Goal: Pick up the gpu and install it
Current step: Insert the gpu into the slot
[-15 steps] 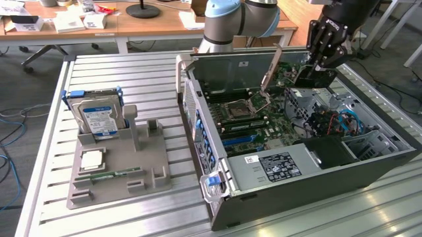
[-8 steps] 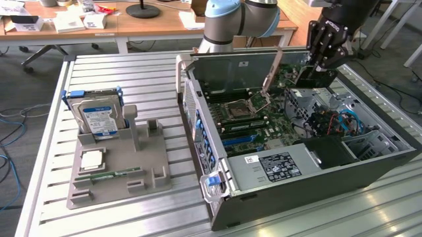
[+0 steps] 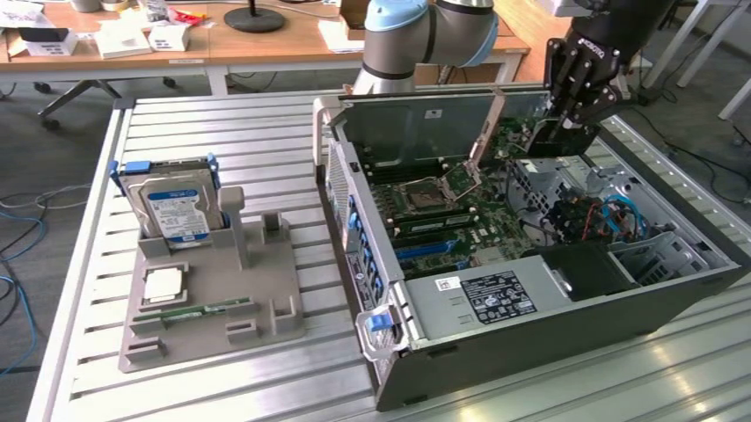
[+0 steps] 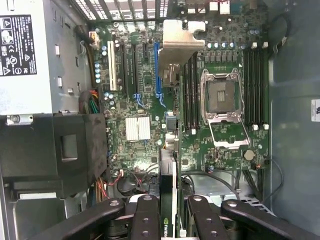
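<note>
clamping the gpu (image 4: pixel 167 186), the gripper (image 4: pixel 169 206) hangs above the motherboard (image 4: pixel 145 85), power supply (image 4: pixel 30 65) beside.

Open PC case (image 3: pixel 657 308) w/ mobo (image 4: pixel 225 140), PSU (image 3: pixel 487 294) inside; HDD (image 3: pixel 176 207) upright in grey holder (image 3: pixel 223 290).

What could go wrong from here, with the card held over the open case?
1. The gripper holds the gpu above the motherboard, away from the blue slot; a small offset could land its edge on the board instead.
2. The open CPU socket lies nearby; a slip could damage it.
3. Loose cables near the card might snag it.
</note>
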Action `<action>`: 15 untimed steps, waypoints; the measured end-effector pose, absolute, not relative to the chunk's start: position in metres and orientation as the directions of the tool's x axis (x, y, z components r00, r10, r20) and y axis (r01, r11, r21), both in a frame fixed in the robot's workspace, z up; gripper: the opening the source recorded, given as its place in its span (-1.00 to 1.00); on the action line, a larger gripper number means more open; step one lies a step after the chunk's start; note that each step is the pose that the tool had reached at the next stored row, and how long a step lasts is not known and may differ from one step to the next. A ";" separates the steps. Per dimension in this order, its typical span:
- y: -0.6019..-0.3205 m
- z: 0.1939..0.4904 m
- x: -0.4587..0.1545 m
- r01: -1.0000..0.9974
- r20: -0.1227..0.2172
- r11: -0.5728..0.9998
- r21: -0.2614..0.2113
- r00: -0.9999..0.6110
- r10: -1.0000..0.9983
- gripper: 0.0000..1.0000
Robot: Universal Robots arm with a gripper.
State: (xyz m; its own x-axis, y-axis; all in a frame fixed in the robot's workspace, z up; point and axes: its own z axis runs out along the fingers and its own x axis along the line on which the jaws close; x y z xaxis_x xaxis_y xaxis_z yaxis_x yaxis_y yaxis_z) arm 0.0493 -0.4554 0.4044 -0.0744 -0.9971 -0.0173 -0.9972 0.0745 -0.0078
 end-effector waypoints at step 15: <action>-0.455 0.400 0.013 -0.997 -0.019 0.075 -0.028 -0.074 -0.997 -0.47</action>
State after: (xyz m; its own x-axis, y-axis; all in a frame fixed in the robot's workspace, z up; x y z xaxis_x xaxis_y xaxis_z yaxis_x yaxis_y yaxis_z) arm 0.0129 -0.4551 0.4001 -0.0740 -0.9971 -0.0190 -0.9968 0.0745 -0.0284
